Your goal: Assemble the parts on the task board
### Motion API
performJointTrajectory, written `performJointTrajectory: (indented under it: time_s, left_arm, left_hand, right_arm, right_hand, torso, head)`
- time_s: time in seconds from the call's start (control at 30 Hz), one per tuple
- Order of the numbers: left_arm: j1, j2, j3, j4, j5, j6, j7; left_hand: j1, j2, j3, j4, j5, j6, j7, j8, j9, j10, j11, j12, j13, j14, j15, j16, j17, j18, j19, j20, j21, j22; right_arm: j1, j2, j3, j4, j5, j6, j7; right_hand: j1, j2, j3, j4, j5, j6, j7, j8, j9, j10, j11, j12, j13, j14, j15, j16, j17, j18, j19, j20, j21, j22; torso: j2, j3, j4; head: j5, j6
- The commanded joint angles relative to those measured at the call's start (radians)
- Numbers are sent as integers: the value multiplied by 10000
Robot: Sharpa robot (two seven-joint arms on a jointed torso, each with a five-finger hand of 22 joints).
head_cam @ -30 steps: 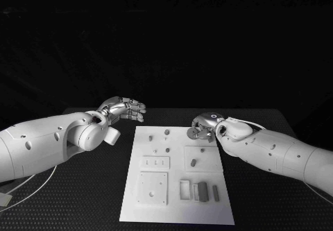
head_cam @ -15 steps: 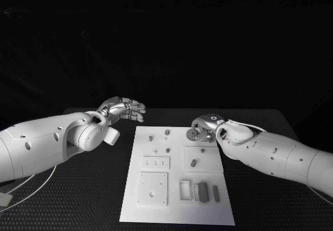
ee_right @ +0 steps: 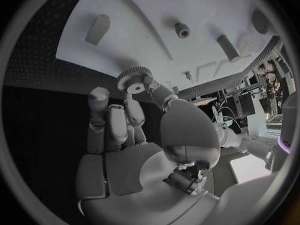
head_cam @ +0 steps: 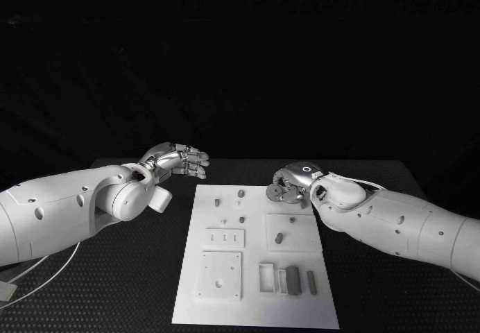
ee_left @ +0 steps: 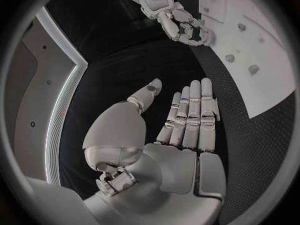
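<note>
Overhead, one task board (head_cam: pixel 255 277), right hand (ee_right: pixel 134 116) pinching one gear (ee_right: pixel 132 79), left hand (ee_left: pixel 187 120) empty, fingers straight together.

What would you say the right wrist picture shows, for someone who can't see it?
The right hand pinches a small toothed gear between its thumb and a finger, at the edge of the white task board. Several small parts, such as a short peg, sit on the board beyond it.
</note>
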Motion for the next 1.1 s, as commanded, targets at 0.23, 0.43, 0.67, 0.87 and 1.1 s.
performJointTrajectory:
  time_s: [0.23,0.43,0.67,0.87,1.1]
  left_arm:
    - [13,-16,8,41,-30,29,83]
    - [13,-5,8,30,-30,21,83]
    - [13,31,8,37,-30,18,84]
    - [14,49,9,53,-30,20,87]
    - [21,87,9,69,-30,31,73]
  left_hand:
    - [-8,-46,3,-6,-63,12,230,-60,-12,25,16,-47,10,62,-1,-61,17,97,1,-36,-39,13]
    - [-8,-48,2,-6,-63,13,230,-62,-12,26,16,-50,11,64,-1,-64,20,97,2,-36,-40,14]
    - [-9,-51,2,-5,-64,11,230,-66,-13,27,17,-53,12,66,-1,-67,24,97,3,-36,-42,16]
    - [-8,-52,2,-5,-63,6,232,-72,-14,26,17,-56,12,68,-1,-71,28,98,4,-37,-44,18]
    - [-9,-52,2,-4,-63,5,233,-74,-15,27,17,-57,13,69,-2,-73,31,97,5,-37,-45,20]
  right_arm:
    - [42,-125,3,1080,-1273,-1013,-404]
    - [45,45,3,1622,-1664,-1103,-620]
    - [44,525,1,1711,-1972,-1170,-902]
    - [-34,1020,-40,1395,-1994,-1102,-902]
    - [-164,1265,-55,1095,-2003,-1006,-908]
  right_hand:
    - [7,-248,100,66,28,391,251,49,170,78,2,46,-62,53,-69,46,20,691,70,-57,49,171]
    - [9,-288,128,108,27,417,242,51,177,102,-5,49,-87,58,-76,51,25,691,94,-63,51,167]
    - [-3,-328,147,157,26,428,238,45,180,95,-10,15,-138,43,-81,45,-11,691,105,-62,47,162]
    - [-5,-337,157,176,27,430,236,41,180,101,-12,17,-146,41,-83,43,-16,691,109,-61,44,161]
    - [-1,-336,164,184,27,429,236,38,180,102,-12,15,-152,45,-84,45,-8,691,109,-61,42,160]
  torso:
    - [2,5,9]
    - [-2,-3,17]
    - [12,-14,32]
    - [25,-26,40]
    - [32,-28,74]
  head:
    - [51,101]
    - [130,134]
    - [204,156]
    - [257,161]
    - [299,91]
